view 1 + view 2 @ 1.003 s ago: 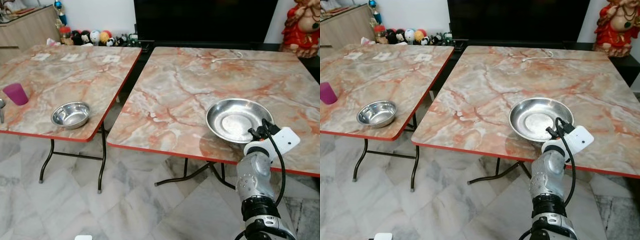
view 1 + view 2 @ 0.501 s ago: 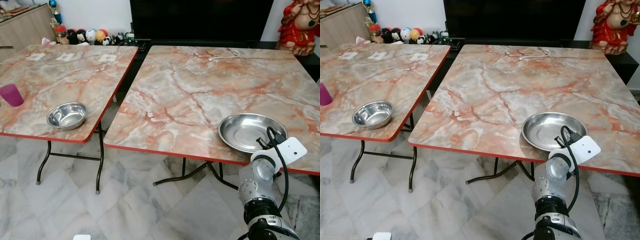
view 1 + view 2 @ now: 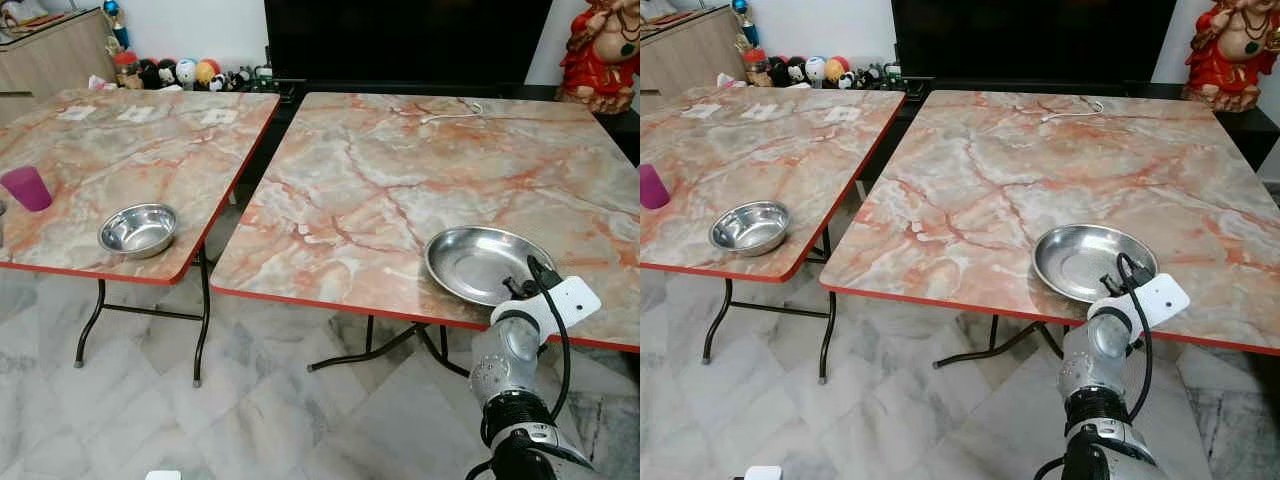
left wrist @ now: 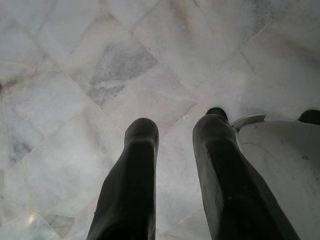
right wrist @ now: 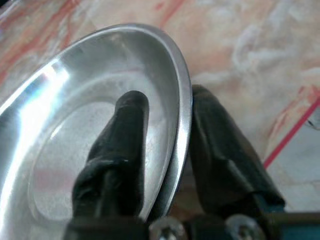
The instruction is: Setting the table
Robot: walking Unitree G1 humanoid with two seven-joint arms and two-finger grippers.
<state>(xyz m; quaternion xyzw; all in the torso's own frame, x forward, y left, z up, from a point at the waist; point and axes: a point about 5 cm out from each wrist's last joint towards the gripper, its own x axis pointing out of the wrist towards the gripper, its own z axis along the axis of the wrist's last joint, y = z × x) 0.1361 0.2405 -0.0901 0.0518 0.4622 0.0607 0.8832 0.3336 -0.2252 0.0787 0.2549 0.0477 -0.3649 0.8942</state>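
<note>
One steel plate (image 3: pixel 487 263) sits at the right table's (image 3: pixel 380 170) near edge, its 5 o'clock rim pinched by the right gripper (image 5: pixel 167 165); a second ago it was gripped too, position barely shifted, so placement isn't finished. Left gripper (image 4: pixel 175 150) hangs idle, slightly parted. Bowl (image 3: pixel 139 229), pink cup (image 3: pixel 27 187) wait at 9 o'clock.

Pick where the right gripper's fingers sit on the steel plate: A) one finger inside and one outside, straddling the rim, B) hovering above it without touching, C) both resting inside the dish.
A: in the right wrist view the right gripper has one finger inside the steel plate and the other outside its rim.
</note>
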